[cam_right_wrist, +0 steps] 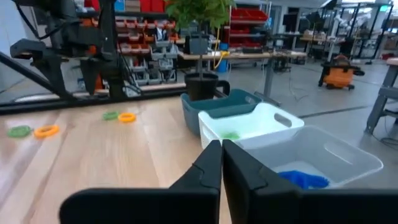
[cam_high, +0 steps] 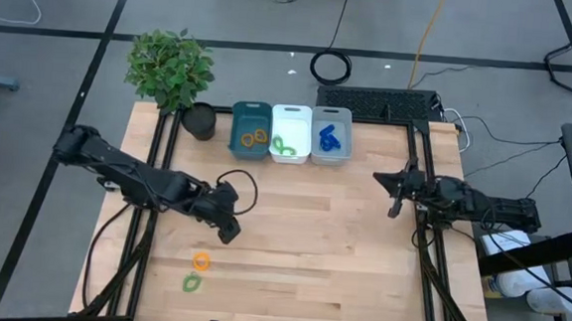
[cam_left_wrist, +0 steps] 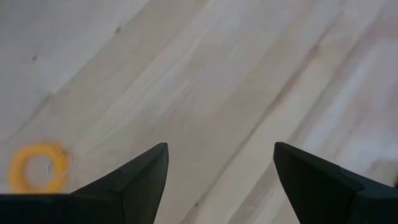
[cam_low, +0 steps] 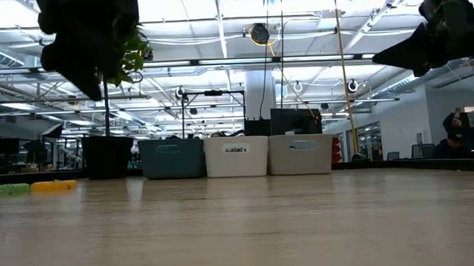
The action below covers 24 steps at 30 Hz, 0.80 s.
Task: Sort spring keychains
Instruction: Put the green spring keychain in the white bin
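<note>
An orange spring keychain (cam_high: 201,262) and a green one (cam_high: 192,283) lie flat on the table near its near-left corner, low at the left of the low view as orange (cam_low: 53,186) and green (cam_low: 5,190). My left gripper (cam_high: 230,234) hangs open above the wood, up and to the far right of them. Its wrist view has the orange loop (cam_left_wrist: 37,168) off to one side of the fingers (cam_left_wrist: 221,168). My right gripper (cam_high: 395,207) is shut and raised over the table's right part (cam_right_wrist: 222,158). The right wrist view shows a second orange (cam_right_wrist: 127,117) and green (cam_right_wrist: 111,115) pair.
Three bins stand in a row at the far edge. The teal bin (cam_high: 252,112) holds orange loops, the white bin (cam_high: 292,113) green ones, and the clear bin (cam_high: 333,115) blue ones (cam_right_wrist: 301,179). A potted plant (cam_high: 169,66) and black pot (cam_high: 199,121) stand left of them. Bare wood lies between the arms.
</note>
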### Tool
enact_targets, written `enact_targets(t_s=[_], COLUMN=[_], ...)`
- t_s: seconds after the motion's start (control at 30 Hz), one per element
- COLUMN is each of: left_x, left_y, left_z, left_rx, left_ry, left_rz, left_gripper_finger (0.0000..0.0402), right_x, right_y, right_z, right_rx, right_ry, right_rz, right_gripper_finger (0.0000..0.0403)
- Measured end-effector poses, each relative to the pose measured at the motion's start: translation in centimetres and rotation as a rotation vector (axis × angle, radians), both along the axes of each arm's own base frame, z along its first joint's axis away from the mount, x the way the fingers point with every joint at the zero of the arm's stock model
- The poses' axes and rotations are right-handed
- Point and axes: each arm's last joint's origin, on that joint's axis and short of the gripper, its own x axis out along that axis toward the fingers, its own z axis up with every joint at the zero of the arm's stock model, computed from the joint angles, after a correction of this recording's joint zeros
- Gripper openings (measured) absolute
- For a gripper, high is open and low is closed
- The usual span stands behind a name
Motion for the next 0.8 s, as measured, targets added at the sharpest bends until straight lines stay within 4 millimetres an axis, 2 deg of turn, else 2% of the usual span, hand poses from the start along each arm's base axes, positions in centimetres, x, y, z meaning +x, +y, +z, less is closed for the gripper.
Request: enact_targets(t_s=[0.37,0.8], left_x=[-0.8,-0.8], left_y=[0.0,-0.2], left_z=[-2.5,-5.0], left_rx=[-0.015,0.039], left_ry=[0.27,0.456], left_rz=[0.222,0.379], left_gripper_finger=[0.0301,0.0301], right_x=[0.0,0.1], right_y=[0.0,0.0], right_z=[-0.2,-0.2], right_rx=[0.045,0.045], right_ry=[0.009,0.013], right_rz=[-0.004,-0.004], right_gripper_finger=[0.0,0.0])
